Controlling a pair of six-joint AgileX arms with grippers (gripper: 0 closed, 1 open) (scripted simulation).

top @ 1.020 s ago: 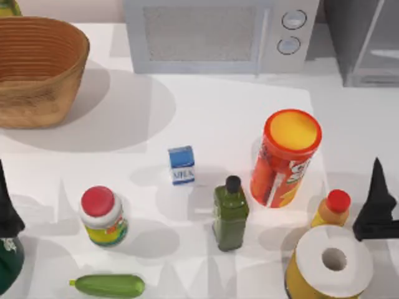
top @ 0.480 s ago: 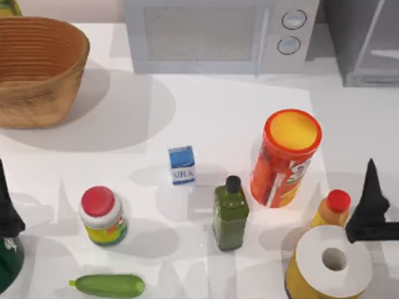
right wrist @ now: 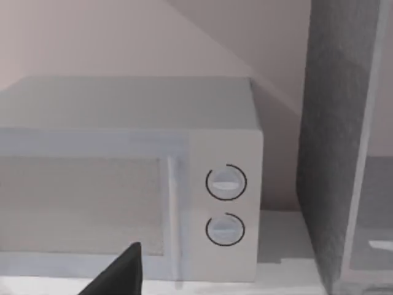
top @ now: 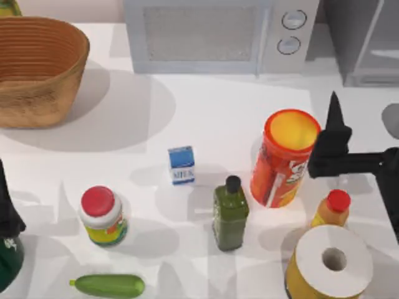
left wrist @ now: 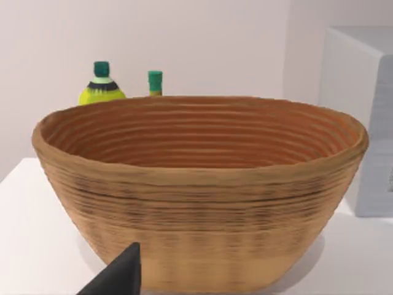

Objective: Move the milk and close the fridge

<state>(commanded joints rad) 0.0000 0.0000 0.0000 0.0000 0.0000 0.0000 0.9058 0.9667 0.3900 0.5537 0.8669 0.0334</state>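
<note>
The milk (top: pixel 181 165), a small blue-topped carton with a white lettered band, stands upright near the table's middle. Part of the grey fridge (top: pixel 365 43) is at the back right corner with its glass door (top: pixel 380 47) swung open; the right wrist view has its grey side (right wrist: pixel 334 123) beside the microwave (right wrist: pixel 153 184). My right gripper (top: pixel 334 124) hovers just right of the orange chip can (top: pixel 285 156), far to the right of the milk and in front of the fridge. My left gripper (top: pixel 5 208) is parked at the left edge.
A microwave (top: pixel 218 34) stands at the back and a wicker basket (top: pixel 37 68) at the back left. Around the milk are a green bottle (top: pixel 230 212), a red-capped jar (top: pixel 103 215), a cucumber (top: pixel 109 285), a red-capped orange bottle (top: pixel 333 208) and a paper roll (top: pixel 330 261).
My right gripper has risen from beside the paper roll toward the back and slightly left, ending next to the chip can. The left arm and the milk have stayed put.
</note>
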